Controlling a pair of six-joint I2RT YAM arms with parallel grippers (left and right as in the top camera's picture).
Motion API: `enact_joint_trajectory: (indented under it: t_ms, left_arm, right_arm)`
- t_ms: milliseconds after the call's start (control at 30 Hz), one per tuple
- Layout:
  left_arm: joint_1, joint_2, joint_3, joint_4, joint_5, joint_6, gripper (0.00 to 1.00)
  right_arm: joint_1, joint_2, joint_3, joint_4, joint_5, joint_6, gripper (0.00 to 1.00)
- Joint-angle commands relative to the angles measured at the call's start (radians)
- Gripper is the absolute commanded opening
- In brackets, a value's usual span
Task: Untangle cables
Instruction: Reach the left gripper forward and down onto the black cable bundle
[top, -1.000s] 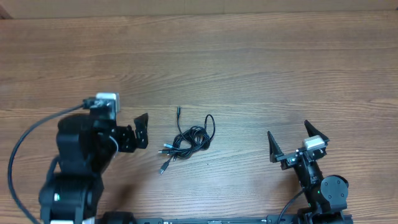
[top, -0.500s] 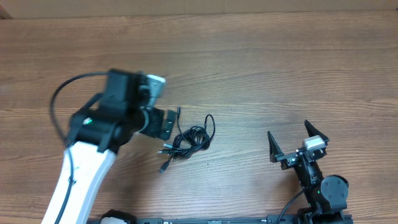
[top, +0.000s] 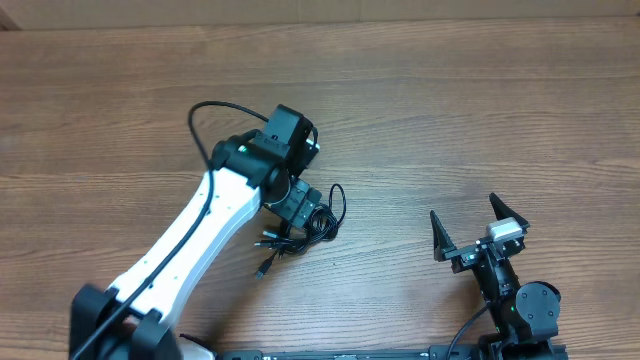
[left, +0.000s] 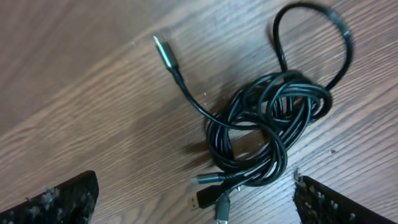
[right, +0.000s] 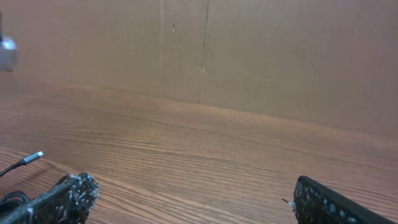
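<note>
Two wide-open grippers: the left gripper (top: 303, 207) over the cables (left: 267, 124), the right gripper (top: 463, 208) well apart
The left gripper's fingers (left: 62, 199) stand spread well above the knotted bunch, holding nothing; they do not touch it. The bunch lies in the middle of the worktop (top: 450, 100), a loop and a silver-tipped plug sticking out. The right gripper is empty, near the worktop's front edge

No text, label, brand, number or sign can be read in any view. The cables (left: 267, 124) lying below the left gripper (left: 193, 190) show no legible marking. The pale block (top: 506, 230) on the right gripper (top: 463, 208) in the overhead view is too small for any marking to be made out.
</note>
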Motion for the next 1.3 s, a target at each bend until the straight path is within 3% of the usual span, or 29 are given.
enact_joint_trajectory:
  t_ms: [0,133,200,467,667,833,967,1267]
  left_arm:
    - [-0.003,0.064,0.019,0.001,0.057,0.016,1.00]
    - [-0.004,0.116,0.019,0.019,0.151,0.092,0.96]
    - [-0.012,0.145,0.018,0.043,0.192,0.192,0.96]
    - [-0.015,0.250,0.018,0.113,0.199,0.434,0.94]
    - [-0.026,0.318,0.018,0.157,0.209,0.435,0.91]
    - [-0.034,0.322,0.018,0.204,0.303,0.435,0.96]
    - [-0.034,0.325,0.017,0.227,0.303,0.435,0.83]
    - [-0.033,0.326,-0.008,0.225,0.299,0.466,0.87]
  right_arm:
    - [0.004,-0.001,-0.010,0.005,0.010,-0.004,1.00]
    - [0.004,0.000,-0.010,0.005,0.010,-0.004,1.00]
    - [0.004,0.000,-0.010,0.005,0.009,-0.004,1.00]
    - [0.004,0.000,-0.010,0.005,0.010,-0.004,1.00]
    - [0.004,0.000,-0.010,0.005,0.010,-0.004,1.00]
    - [0.004,0.000,-0.010,0.005,0.010,-0.004,1.00]
    - [0.004,0.000,-0.010,0.005,0.010,-0.004,1.00]
    - [0.004,0.000,-0.010,0.005,0.010,-0.004,1.00]
